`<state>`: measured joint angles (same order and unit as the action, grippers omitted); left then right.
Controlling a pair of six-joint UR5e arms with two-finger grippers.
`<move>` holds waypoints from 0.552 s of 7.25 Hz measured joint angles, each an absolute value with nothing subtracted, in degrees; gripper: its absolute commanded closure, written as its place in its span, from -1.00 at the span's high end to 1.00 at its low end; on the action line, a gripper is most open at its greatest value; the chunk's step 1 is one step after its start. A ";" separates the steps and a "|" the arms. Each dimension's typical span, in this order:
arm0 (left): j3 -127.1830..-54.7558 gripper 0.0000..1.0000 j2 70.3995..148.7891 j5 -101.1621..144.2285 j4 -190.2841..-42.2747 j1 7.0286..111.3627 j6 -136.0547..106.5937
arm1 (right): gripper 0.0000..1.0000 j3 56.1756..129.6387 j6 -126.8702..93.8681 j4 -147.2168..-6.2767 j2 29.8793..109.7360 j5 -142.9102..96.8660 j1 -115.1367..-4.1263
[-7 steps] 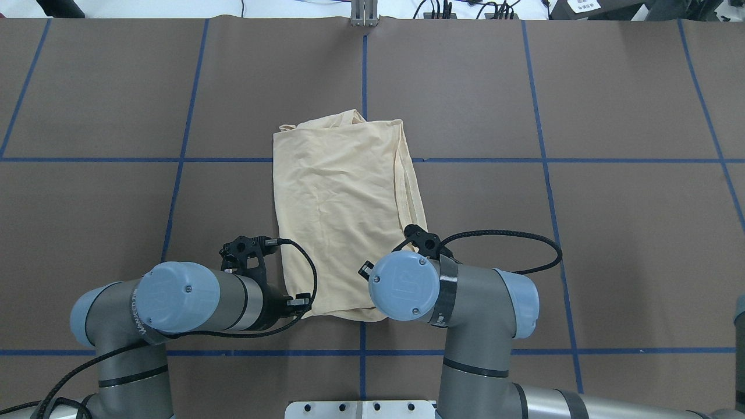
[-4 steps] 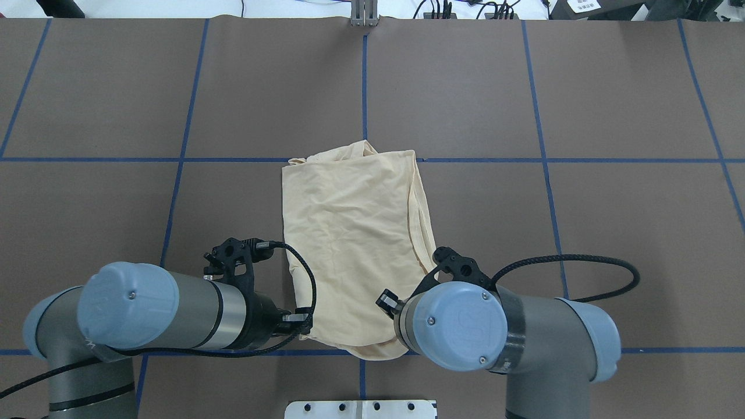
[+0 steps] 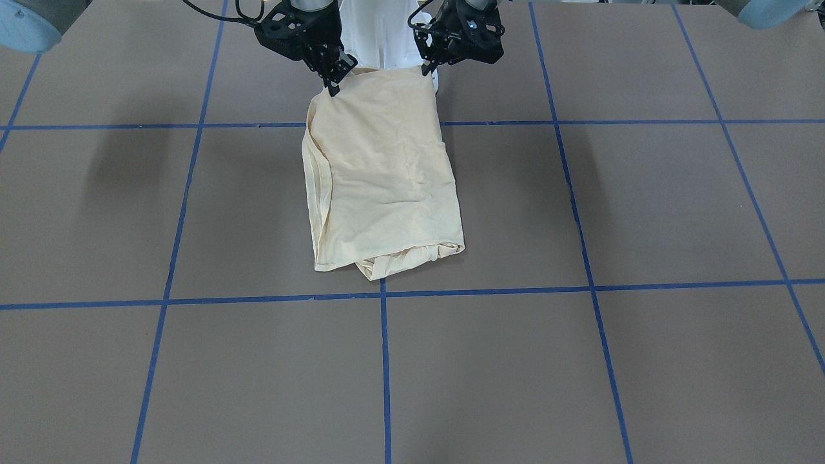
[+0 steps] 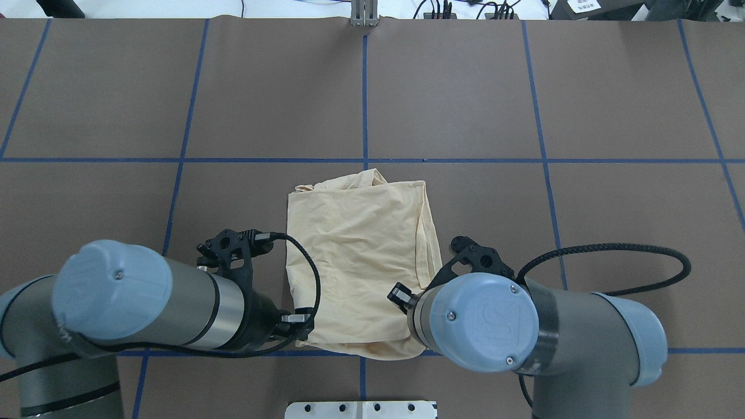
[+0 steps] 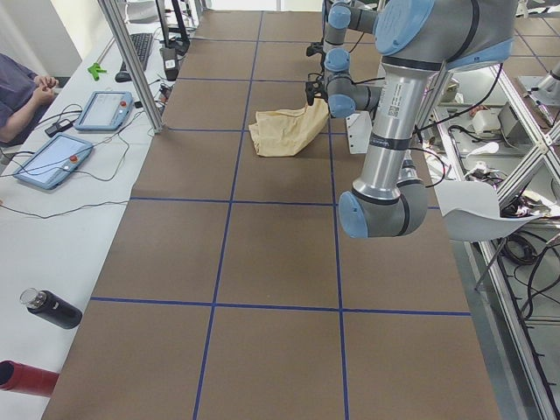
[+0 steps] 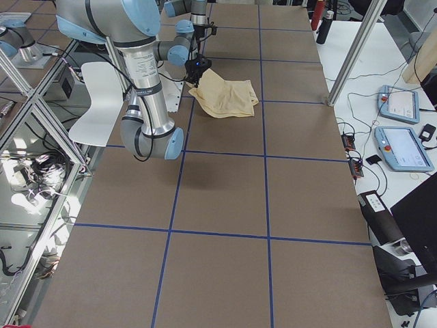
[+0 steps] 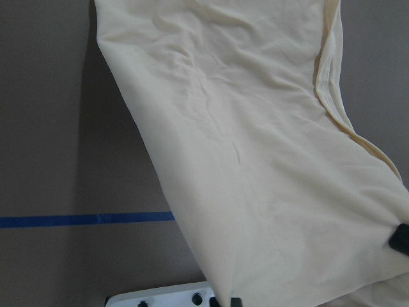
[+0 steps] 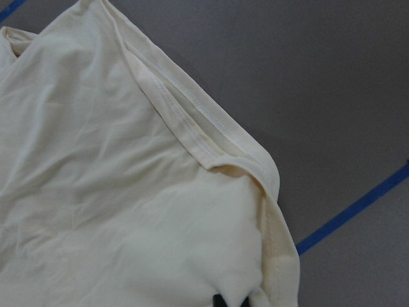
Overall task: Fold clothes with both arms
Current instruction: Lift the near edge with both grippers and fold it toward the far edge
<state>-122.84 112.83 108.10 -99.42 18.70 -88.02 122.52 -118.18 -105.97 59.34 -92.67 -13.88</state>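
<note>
The cream-yellow T-shirt (image 4: 361, 256) lies folded into a long rectangle on the brown table, plain side up; its print and neck label are hidden. Its far end is bunched (image 3: 387, 261). The end nearest me is lifted off the table. In the front-facing view my left gripper (image 3: 427, 69) is shut on one near corner and my right gripper (image 3: 333, 87) is shut on the other. In the overhead view my left gripper (image 4: 300, 326) shows at the shirt's edge, and my right gripper's tips are hidden under its wrist. Both wrist views are filled by shirt fabric (image 7: 255, 160) (image 8: 115, 192).
Blue tape lines (image 4: 365, 99) divide the table into squares. My white base plate (image 4: 361, 409) lies just behind the shirt's near end. Tablets (image 5: 52, 157), a bottle (image 5: 52, 308) and a seated person are on the side bench past the far edge.
Both arms have pulled back toward my base and dragged the shirt with them. Its far end has moved from beyond the cross tape line to my side of it.
</note>
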 measured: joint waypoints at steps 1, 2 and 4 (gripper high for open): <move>-119.17 -1.00 115.09 108.08 -99.15 21.01 -86.26 | -1.00 118.40 -116.63 -102.94 57.85 -92.76 -17.05; -116.62 -1.00 116.27 108.09 -99.00 24.03 -82.67 | -1.00 113.94 -114.97 -99.32 56.16 -92.85 -20.06; -113.90 -1.00 117.16 108.22 -98.86 30.00 -75.96 | -1.00 108.93 -111.80 -94.57 53.78 -92.88 -24.15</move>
